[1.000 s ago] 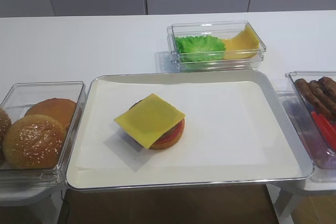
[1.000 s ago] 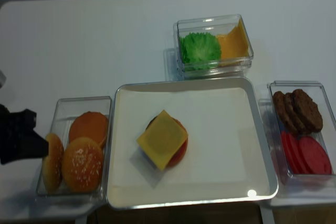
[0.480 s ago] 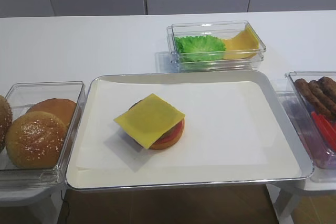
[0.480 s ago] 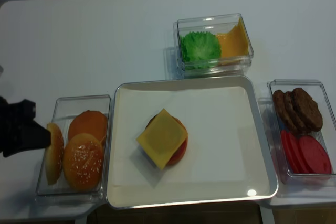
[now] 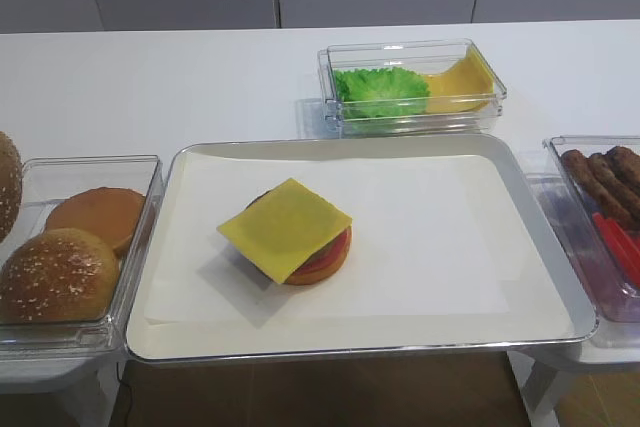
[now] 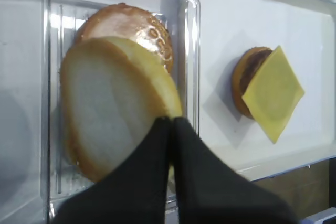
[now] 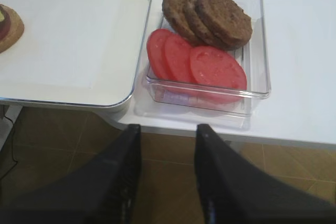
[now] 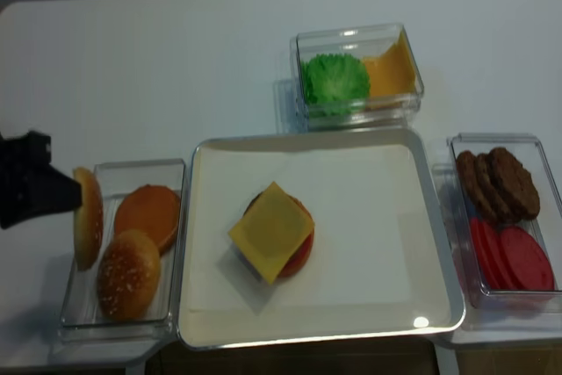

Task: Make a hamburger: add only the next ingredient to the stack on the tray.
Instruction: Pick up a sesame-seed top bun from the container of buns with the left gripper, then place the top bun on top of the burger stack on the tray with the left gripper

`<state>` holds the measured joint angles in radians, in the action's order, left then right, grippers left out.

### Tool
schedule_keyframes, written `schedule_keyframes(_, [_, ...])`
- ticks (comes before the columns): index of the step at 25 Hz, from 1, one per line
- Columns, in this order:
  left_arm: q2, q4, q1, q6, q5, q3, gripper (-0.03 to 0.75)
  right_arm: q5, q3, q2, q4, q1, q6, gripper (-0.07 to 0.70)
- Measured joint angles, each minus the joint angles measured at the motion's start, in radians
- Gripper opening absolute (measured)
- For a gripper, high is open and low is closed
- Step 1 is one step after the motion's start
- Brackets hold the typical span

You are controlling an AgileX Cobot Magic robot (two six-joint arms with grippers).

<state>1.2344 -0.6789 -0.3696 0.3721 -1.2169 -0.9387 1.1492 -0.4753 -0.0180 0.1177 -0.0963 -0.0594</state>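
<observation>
My left gripper (image 6: 171,120) is shut on the rim of a sesame top bun (image 6: 113,108). The bun stands on edge with its pale flat underside toward the wrist camera. From above, the held bun (image 8: 86,217) hangs over the far-left end of the bun tub (image 8: 132,166), with the left gripper (image 8: 68,199) to its left. The stack (image 5: 290,232), with square yellow cheese on top, sits left of centre on the paper-lined tray (image 5: 380,144). My right gripper (image 7: 168,129) is open and empty, over the floor in front of the table edge.
Another sesame bun (image 8: 127,274) and a smooth brown bun (image 8: 147,212) lie in the tub. A tub of lettuce (image 5: 380,90) and curved cheese (image 5: 460,82) stands behind the tray. Right of the tray, a tub holds patties (image 7: 210,17) and tomato slices (image 7: 199,66).
The left gripper has lifted the held sesame bun up and back out of the tub. The other sesame bun has shifted slightly to the left. The right arm has not moved.
</observation>
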Motion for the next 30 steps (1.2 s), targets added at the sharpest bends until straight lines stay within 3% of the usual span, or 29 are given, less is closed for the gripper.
schedule_keyframes(8, [0.0, -0.052, 0.007, 0.01, 0.0, -0.006, -0.013, 0.0, 0.0, 0.0, 0.0, 0.0, 0.0, 0.26])
schedule_keyframes(19, [0.0, -0.139, 0.117, 0.039, 0.0, -0.006, -0.014, 0.0, 0.0, 0.0, 0.0, 0.0, 0.0, 0.26])
schedule_keyframes(24, [0.0, -0.226, 0.181, 0.047, 0.0, -0.006, -0.015, 0.0, 0.0, 0.0, 0.0, 0.0, 0.0, 0.26])
schedule_keyframes(30, [0.0, -0.247, 0.305, 0.061, 0.045, -0.006, -0.015, 0.0, 0.0, 0.0, 0.0, 0.0, 0.0, 0.26])
